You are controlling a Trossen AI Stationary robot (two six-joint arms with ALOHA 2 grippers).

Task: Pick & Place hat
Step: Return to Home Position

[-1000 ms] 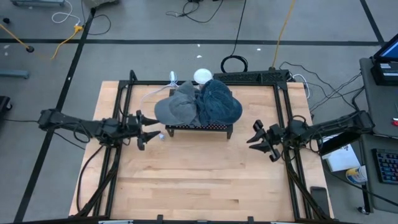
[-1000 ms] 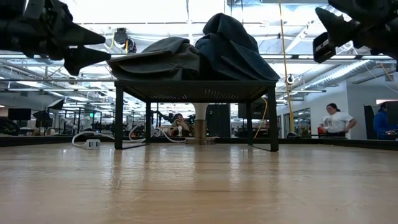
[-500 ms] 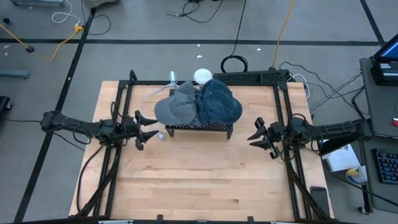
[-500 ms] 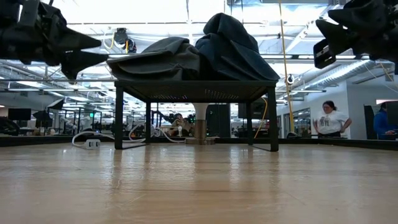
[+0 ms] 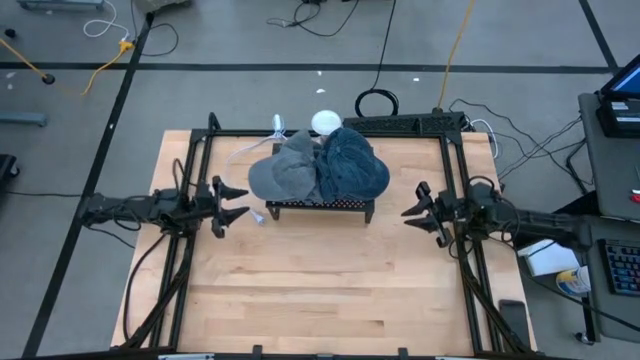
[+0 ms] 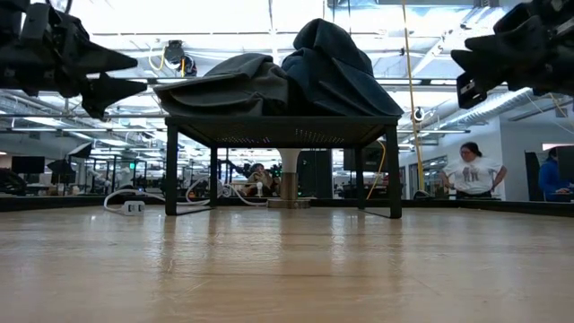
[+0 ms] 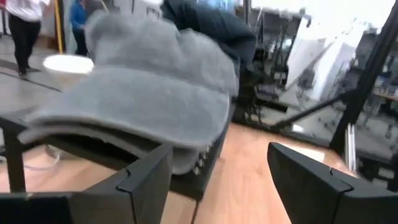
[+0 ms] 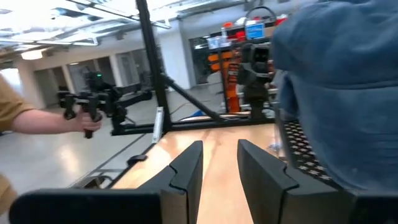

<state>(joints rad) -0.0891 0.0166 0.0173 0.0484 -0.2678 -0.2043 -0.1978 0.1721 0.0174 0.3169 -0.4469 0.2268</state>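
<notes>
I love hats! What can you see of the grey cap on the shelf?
The grey cap looks like soft fabric, with a rounded crown and a brim jutting past the left edge of the shelf. It lies on the perforated black top, pressed against the blue caps heaped beside it. Nothing grips it.

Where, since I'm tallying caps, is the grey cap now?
High view: the grey cap lies on the left half of the black shelf, against the blue caps, near the left gripper.
</notes>
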